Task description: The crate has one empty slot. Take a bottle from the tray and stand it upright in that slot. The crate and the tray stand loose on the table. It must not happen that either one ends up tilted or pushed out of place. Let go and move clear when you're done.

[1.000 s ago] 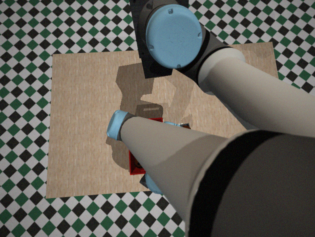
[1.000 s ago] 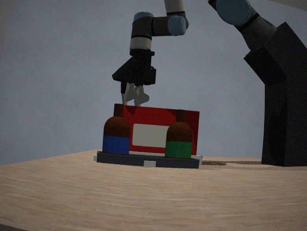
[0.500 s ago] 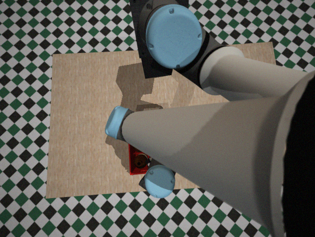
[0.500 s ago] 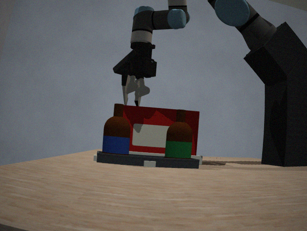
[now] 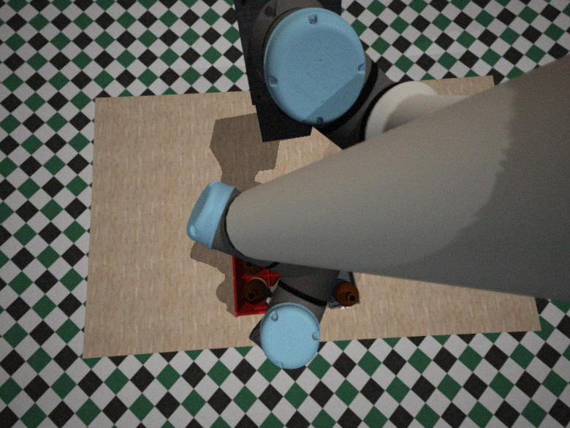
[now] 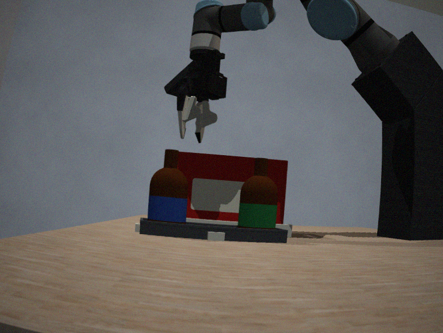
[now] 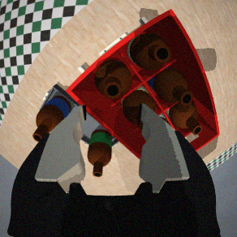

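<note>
Big stuff first: the arm (image 5: 391, 197) (image 6: 232, 17) reaches over the table (image 5: 138, 276) (image 6: 214, 286) (image 7: 203, 24) and blocks most of the top view. The crate (image 5: 235, 294) (image 6: 229, 164) (image 7: 196, 49) sits flat as far as I can see, and so does the tray (image 5: 335, 304) (image 6: 179, 230) (image 7: 91, 127) right next to it.

I count five bottles in the crate from the wrist view, but the right side of the gripper (image 5: 269, 296) (image 6: 191, 140) (image 7: 114, 107) covers part of it, so can't tell if a slot is still free. Tray has the blue bottle (image 5: 346, 293) (image 6: 167, 193) (image 7: 53, 118) and green bottle (image 6: 258, 200) (image 7: 99, 150), both upright, with a bottle-sized gap between them. My guess is one came out of there and is in the crate now, maybe the near bottle (image 7: 131, 105) by the fingertip, so mostly done.

Jaws are part open with nothing in them, tips above the crate's rim and the bottle necks. Straight up looks like the roomy way out. Sideways and low is where it could clip a neck or the rim and shove the crate. If that slot's filled, only backing off is left imo.
</note>
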`<state>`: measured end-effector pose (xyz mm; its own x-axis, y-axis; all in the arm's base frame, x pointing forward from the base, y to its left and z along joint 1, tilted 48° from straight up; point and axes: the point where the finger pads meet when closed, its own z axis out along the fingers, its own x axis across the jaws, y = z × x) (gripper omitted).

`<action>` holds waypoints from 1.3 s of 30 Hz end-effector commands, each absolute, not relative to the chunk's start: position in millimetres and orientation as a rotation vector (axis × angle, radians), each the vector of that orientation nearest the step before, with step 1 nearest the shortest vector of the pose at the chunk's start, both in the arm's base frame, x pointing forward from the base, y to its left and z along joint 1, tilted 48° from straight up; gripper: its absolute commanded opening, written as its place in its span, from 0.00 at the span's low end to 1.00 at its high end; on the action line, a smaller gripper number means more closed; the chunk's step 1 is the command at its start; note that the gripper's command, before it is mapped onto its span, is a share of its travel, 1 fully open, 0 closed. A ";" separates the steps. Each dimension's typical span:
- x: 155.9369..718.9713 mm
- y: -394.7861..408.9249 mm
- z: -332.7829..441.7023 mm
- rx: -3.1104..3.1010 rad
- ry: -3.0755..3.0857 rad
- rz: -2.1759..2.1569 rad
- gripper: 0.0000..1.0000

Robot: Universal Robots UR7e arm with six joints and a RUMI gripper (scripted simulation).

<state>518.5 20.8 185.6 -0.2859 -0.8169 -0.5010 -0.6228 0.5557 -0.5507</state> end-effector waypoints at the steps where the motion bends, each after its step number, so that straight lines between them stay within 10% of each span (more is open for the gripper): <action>1: 511.4 19.2 192.3 -1.158 2.015 -0.316 0.38; 18: 505.6 18.0 197.6 -1.158 2.015 -0.316 0.38; 19: 505.6 18.0 197.6 -1.158 2.015 -0.316 0.00; 39: 505.6 18.0 197.6 -1.158 2.015 -0.316 0.00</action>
